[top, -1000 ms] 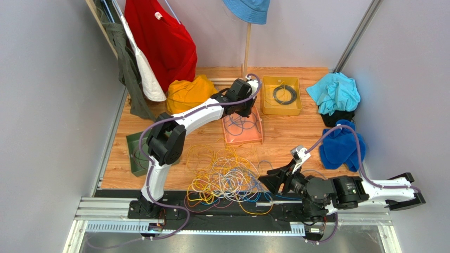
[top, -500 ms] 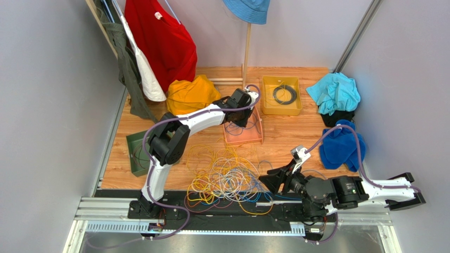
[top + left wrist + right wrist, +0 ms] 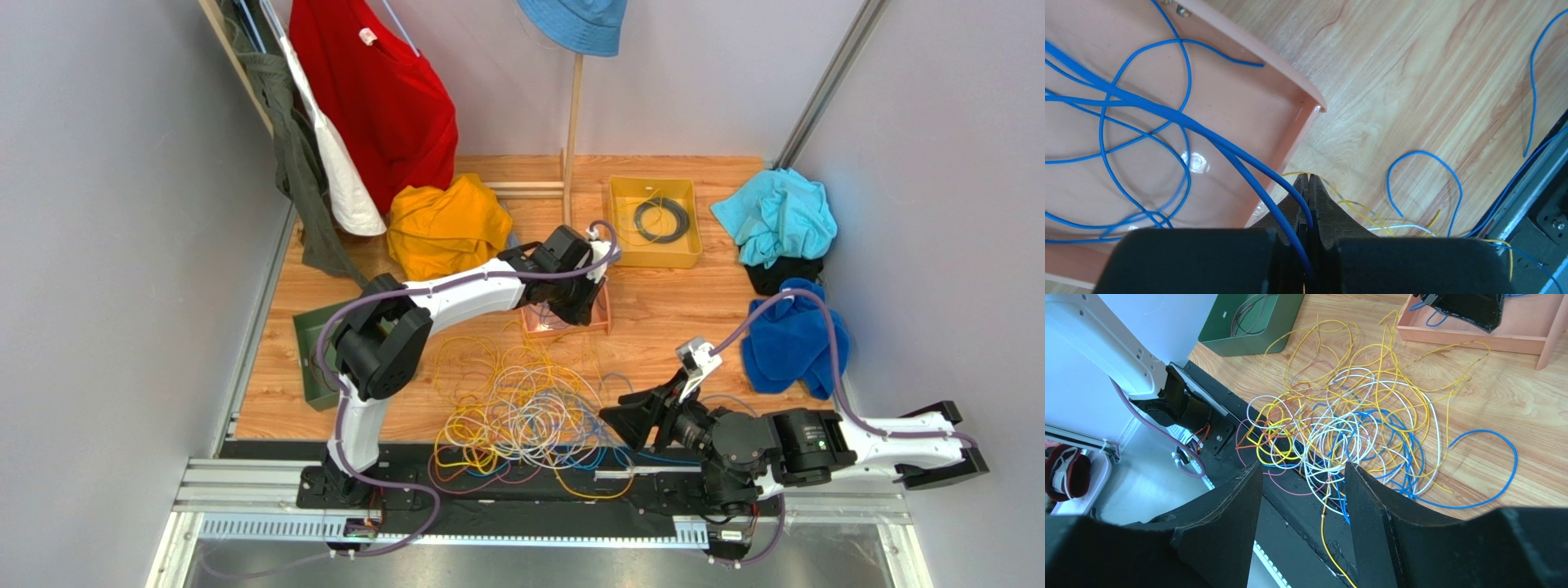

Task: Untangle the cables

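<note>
Sorting step: left gripper pinches thin blue cable over pink plastic tray corner; next, release inside; right gripper spread.

Two arms share the table: left arm, right arm. Three trays: green tray, pink tray, yellow tray. One tangle of cables. One blue hat. One red shirt.
</note>
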You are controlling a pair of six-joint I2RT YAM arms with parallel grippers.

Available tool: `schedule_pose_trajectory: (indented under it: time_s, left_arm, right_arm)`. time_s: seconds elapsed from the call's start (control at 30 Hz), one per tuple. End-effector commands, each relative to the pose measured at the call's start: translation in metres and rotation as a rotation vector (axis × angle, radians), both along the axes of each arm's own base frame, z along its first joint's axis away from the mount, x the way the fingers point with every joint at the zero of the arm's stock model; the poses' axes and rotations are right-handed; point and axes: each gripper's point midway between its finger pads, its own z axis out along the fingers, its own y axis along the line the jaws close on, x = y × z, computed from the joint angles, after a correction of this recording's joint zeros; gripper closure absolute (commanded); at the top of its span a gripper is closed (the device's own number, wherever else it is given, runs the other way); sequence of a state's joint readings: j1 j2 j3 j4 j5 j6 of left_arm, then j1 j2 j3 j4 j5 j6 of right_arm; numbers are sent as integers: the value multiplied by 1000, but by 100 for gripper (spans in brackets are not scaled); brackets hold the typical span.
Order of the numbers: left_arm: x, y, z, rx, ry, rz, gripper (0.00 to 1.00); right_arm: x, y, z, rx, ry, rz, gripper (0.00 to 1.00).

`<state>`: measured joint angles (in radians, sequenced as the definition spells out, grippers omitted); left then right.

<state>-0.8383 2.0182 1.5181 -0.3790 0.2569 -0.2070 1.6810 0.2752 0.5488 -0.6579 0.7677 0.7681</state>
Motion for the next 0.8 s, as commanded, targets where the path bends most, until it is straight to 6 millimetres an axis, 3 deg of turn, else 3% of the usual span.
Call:
schedule_pose_trajectory:
  time_s: [0.0, 0.17, 0.3, 0.47, 0.57, 0.77]
  left_arm:
    - [23, -3, 40, -27, -116, 28, 100]
    - [78, 7, 37, 65, -187, 95, 100]
    - [102, 15, 24, 77, -174, 129, 100]
    - [99, 16, -4, 96, -118, 120, 100]
    - [93, 15, -10, 83, -91, 118, 100]
    - [84, 20, 1, 70, -85, 117, 100]
  right_arm:
    - [0, 6, 14, 70, 15, -13, 45]
    - [2, 5, 14, 57, 10, -21, 45]
    - [3, 3, 13, 44, 7, -31, 45]
    - [5, 1, 14, 46, 8, -40, 44]
    - [4, 1, 13, 42, 8, -39, 44]
    - [2, 4, 13, 59, 22, -30, 45]
